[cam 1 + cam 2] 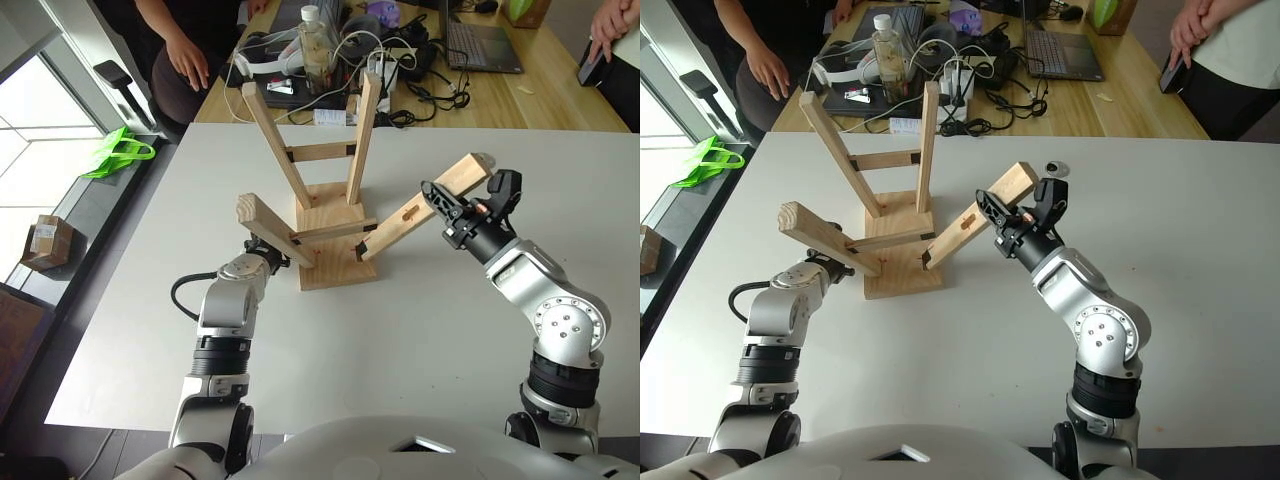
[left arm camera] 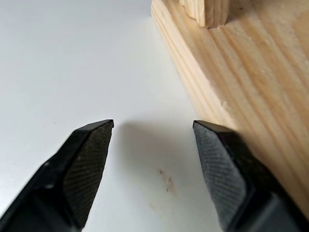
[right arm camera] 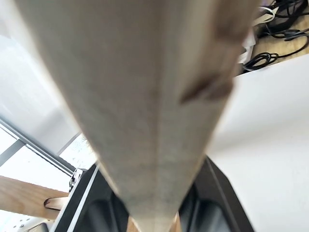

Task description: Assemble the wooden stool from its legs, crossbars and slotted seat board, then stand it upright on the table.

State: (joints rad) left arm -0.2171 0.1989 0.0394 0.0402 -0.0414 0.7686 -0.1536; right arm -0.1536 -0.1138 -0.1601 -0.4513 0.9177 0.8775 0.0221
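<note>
Wooden leg point(image 1: 400, 222) is being clamped by the right gripper point(image 1: 462, 197); the left gripper point(image 2: 153, 126) is being held open beside the seat board point(image 2: 251, 72).

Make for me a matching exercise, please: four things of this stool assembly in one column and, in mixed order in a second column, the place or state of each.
Things
1. seat board
2. far crossbar
3. right near leg
4. left claw

Places or states
A. open, just over the table, beside the board's edge
B. gripped by the right claw, leaning outward
C. lying flat on the table
D. joining the two far legs

Pairs: 1-C, 2-D, 3-B, 4-A
</note>
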